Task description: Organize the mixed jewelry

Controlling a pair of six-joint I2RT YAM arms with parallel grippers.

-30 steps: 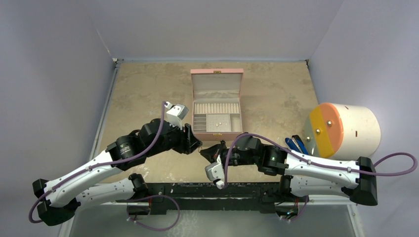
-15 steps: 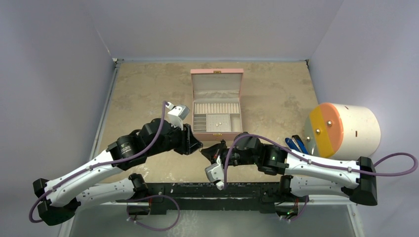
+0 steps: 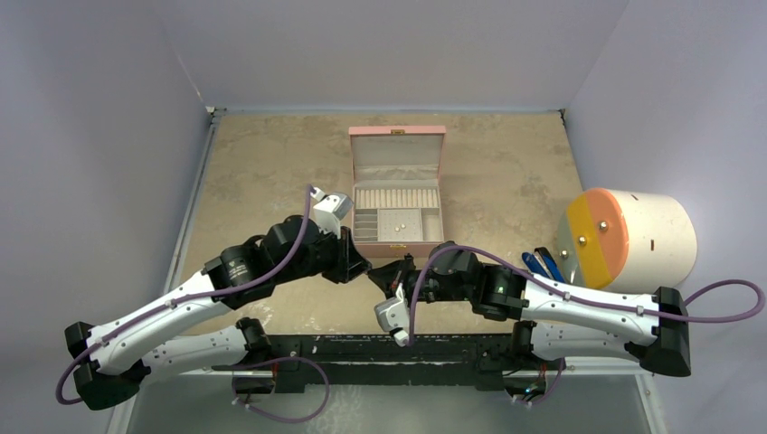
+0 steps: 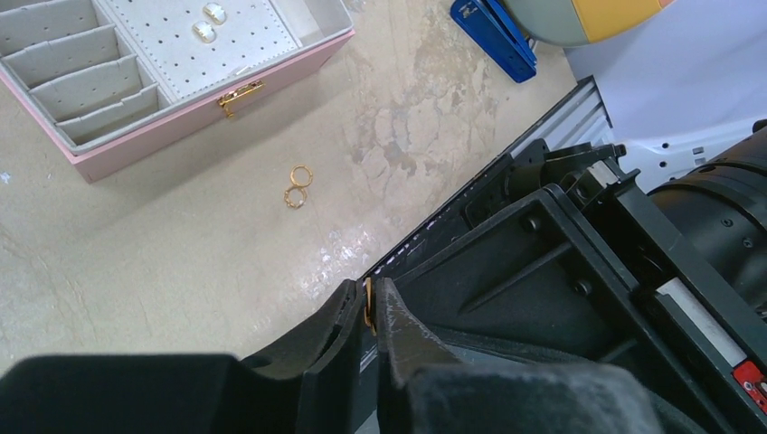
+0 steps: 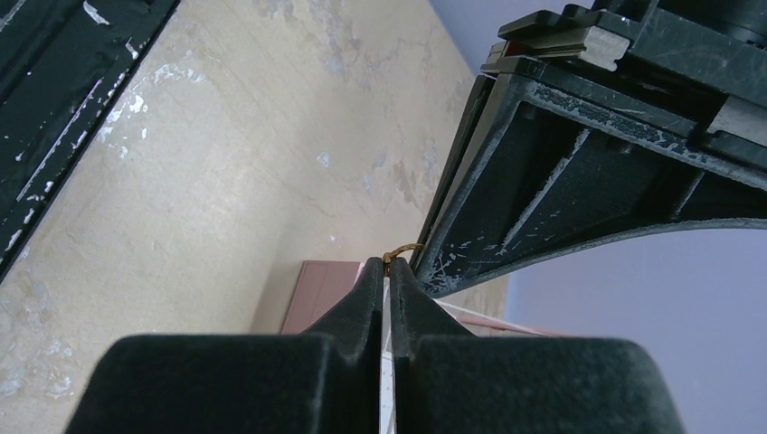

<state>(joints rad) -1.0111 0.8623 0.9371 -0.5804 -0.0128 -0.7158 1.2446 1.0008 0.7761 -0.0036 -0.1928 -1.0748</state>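
Note:
My left gripper (image 3: 363, 268) and right gripper (image 3: 374, 278) meet tip to tip just in front of the open pink jewelry box (image 3: 398, 244). In the left wrist view the left gripper (image 4: 371, 303) is shut on a small gold ring (image 4: 368, 307). In the right wrist view the right gripper (image 5: 387, 264) is shut, with the same gold ring (image 5: 402, 251) sticking out of its tips against the left finger. Two more gold rings (image 4: 298, 186) lie on the table near the box front (image 4: 181, 122). Two stud-like bits (image 4: 210, 22) sit in the box's perforated compartment. No silver hoop shows.
A blue clip (image 3: 541, 264) lies right of the box, also in the left wrist view (image 4: 493, 36). A large white cylinder with an orange and grey face (image 3: 633, 237) stands at the right. The black base rail (image 3: 380, 348) runs along the near edge.
My left arm's elbow and wrist have shifted a little right and forward. Both gripper tips stay together at the same spot. The right arm has barely moved.

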